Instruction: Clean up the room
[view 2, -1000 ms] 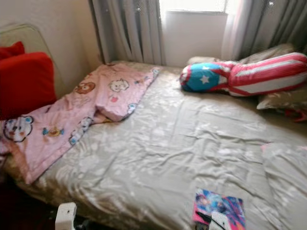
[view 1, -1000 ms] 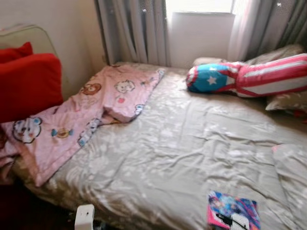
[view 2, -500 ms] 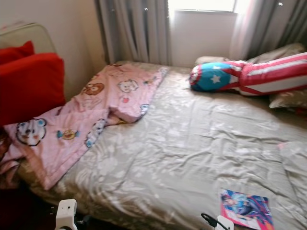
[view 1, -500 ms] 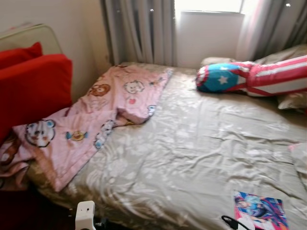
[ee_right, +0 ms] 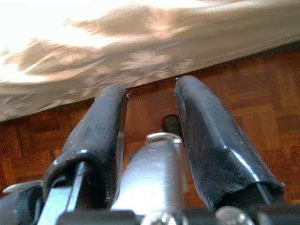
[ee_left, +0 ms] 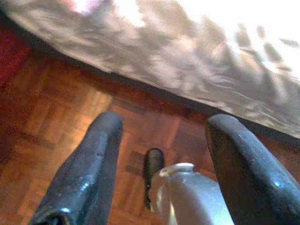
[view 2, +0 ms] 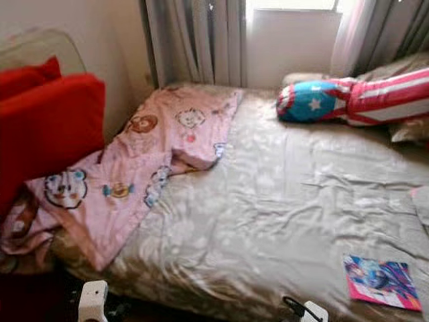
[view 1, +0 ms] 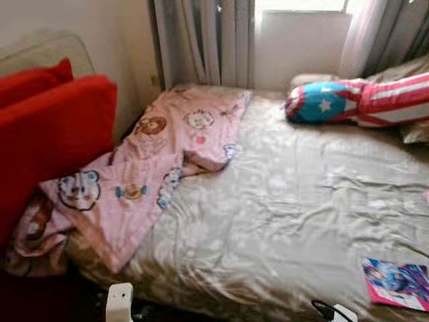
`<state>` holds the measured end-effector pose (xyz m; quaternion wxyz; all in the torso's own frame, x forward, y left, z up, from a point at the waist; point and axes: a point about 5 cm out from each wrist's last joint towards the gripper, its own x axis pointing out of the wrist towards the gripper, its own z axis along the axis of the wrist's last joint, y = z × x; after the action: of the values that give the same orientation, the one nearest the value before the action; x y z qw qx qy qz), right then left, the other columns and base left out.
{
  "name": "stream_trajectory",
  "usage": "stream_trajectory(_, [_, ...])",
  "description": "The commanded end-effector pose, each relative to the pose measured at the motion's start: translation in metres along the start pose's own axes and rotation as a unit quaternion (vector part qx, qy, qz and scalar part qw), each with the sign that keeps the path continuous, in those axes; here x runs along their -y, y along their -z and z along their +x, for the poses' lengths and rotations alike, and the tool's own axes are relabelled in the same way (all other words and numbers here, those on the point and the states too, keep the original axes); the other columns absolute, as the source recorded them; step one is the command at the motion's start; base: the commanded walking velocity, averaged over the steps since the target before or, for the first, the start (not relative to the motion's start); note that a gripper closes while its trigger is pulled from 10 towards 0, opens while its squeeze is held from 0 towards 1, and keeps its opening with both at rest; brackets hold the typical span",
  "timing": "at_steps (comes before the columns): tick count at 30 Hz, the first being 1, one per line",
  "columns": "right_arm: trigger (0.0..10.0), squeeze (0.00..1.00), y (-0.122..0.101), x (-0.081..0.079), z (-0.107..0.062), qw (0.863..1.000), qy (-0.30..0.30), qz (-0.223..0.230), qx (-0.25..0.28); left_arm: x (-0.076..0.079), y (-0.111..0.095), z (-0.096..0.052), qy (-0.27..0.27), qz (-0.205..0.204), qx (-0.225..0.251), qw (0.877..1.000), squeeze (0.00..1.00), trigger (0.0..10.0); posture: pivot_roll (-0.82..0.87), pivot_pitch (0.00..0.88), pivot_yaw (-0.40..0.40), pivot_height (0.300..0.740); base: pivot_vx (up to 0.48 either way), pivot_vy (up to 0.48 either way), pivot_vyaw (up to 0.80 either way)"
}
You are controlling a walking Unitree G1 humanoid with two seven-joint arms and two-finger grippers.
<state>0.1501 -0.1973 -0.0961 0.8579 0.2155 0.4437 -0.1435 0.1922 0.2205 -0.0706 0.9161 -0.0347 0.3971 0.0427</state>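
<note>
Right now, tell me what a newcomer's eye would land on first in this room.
First the pink cartoon blanket, rumpled along the left side of the bed and spilling over its near corner beside the big red cushion. Next the star-and-stripes pillow at the far right by the window, and the colourful book lying flat near the bed's front right edge.

A grey curtain [view 1: 201,40] hangs behind the bed's far edge, beside a bright window [view 1: 301,5] — a second curtain [view 2: 375,33] hangs at the far right corner. Below the bed's near edge lies a parquet floor [ee_left: 42,136] — reddish-brown wood.
</note>
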Motion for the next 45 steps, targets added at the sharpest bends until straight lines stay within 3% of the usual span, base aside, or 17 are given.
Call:
stream_trajectory(1, [10.0, 0.00, -0.0028, -0.0084, 0.0020, 1.000, -0.011, 0.003, 0.004, -0.0077, 0.0060, -0.0028, -0.007, 0.011, -0.013, 1.000, 0.00, 10.0, 0.03, 0.000, -0.012, 0.740, 0.000, 0.480, 0.00])
stream_trajectory(26, [10.0, 0.00, 0.0014, -0.0140, 0.0024, 1.000, -0.013, 0.002, -0.004, -0.0099, 0.0064, -0.0032, -0.010, 0.013, -0.015, 1.000, 0.00, 10.0, 0.04, 0.000, -0.004, 0.740, 0.000, 0.475, 0.00])
stream_trajectory(32, [10.0, 0.00, 0.0003, -0.0128, 0.0023, 1.000, -0.011, 0.000, 0.000, -0.0102, 0.0058, -0.0029, -0.006, 0.019, -0.020, 1.000, 0.00, 10.0, 0.03, 0.000, -0.003, 0.740, 0.000, 0.000, 0.00])
stream_trajectory(45, [10.0, 0.00, -0.0030, -0.0094, 0.0020, 1.000, -0.007, 0.005, 0.011, -0.0104, 0.0023, -0.0022, 0.001, 0.024, -0.015, 1.000, 0.00, 10.0, 0.03, 0.000, 0.003, 0.740, 0.000, 0.000, 0.76])
